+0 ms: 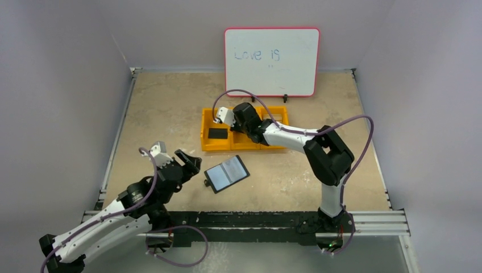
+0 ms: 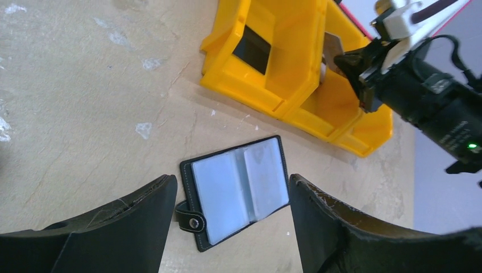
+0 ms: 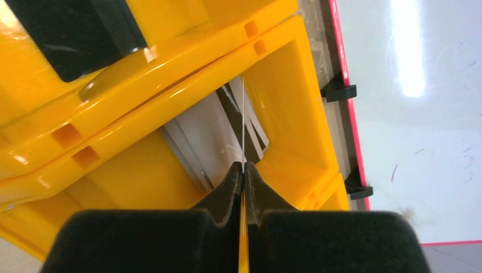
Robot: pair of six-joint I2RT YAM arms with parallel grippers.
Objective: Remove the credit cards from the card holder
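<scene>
The card holder [image 1: 226, 173] [image 2: 236, 190] lies open on the table, black with pale clear pockets facing up and its snap tab at the near left. My left gripper [image 1: 190, 166] [image 2: 233, 227] hovers open just to its left, and in the wrist view the fingers straddle it without touching. My right gripper [image 1: 234, 122] [image 3: 243, 168] is shut on a thin pale credit card [image 3: 243, 122] [image 2: 331, 50], seen edge-on over the middle compartment of the yellow tray [image 1: 213, 148] [image 3: 170, 91]. Several more credit cards [image 3: 207, 133] lie in that compartment.
A small flat black rectangle [image 1: 217, 133] [image 3: 79, 28] [image 2: 251, 50] lies in the tray's left compartment. A pink-framed whiteboard [image 1: 271, 61] [image 3: 409, 114] stands right behind the tray. Grey walls enclose the table on three sides.
</scene>
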